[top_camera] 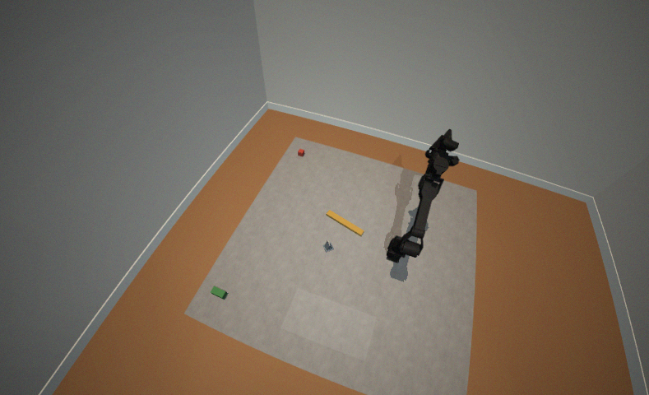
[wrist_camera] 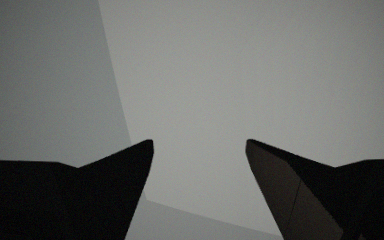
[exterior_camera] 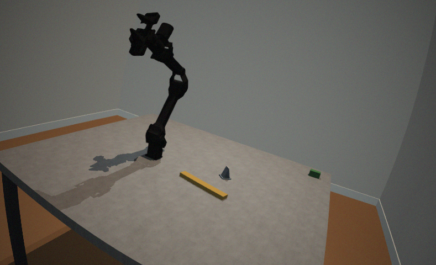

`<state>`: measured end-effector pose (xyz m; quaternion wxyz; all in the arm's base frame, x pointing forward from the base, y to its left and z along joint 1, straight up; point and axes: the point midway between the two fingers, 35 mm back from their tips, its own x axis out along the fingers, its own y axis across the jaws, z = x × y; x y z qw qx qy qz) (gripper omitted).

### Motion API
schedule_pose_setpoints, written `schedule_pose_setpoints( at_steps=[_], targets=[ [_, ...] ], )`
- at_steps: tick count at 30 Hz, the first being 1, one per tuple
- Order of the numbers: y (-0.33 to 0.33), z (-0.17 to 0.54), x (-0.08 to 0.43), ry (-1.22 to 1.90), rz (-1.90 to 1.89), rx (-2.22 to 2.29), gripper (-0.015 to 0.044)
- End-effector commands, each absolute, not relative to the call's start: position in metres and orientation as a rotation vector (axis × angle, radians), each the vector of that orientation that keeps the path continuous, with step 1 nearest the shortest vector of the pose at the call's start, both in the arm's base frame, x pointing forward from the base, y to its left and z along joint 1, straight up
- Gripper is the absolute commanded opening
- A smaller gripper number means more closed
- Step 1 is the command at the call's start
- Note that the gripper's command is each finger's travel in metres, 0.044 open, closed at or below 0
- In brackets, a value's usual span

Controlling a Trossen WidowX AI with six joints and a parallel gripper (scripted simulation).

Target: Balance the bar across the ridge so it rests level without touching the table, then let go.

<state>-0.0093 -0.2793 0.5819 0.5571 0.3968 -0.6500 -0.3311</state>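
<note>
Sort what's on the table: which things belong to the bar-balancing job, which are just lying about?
For the job:
- yellow bar, flat on the table
- small grey ridge, standing beside the bar, nothing on it

Just lying about:
- green block
- red cube
</note>
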Motion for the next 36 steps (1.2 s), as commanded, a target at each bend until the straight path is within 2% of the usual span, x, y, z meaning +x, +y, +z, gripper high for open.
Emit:
schedule_pose_setpoints(
  at_steps=[1, 15, 21, 36],
  targets=[
    [-0.301, 0.562, 0.01, -1.429, -0.849, 0.982, 0.0315],
    [-0.349, 0.488, 0.083, -0.987, -1.086, 1.05, 0.0315],
    [-0.355, 0.468, 0.103, -0.863, -1.122, 1.052, 0.0315],
    [-0.354, 0.377, 0.2, -0.261, -1.152, 1.01, 0.0315]
  ],
)
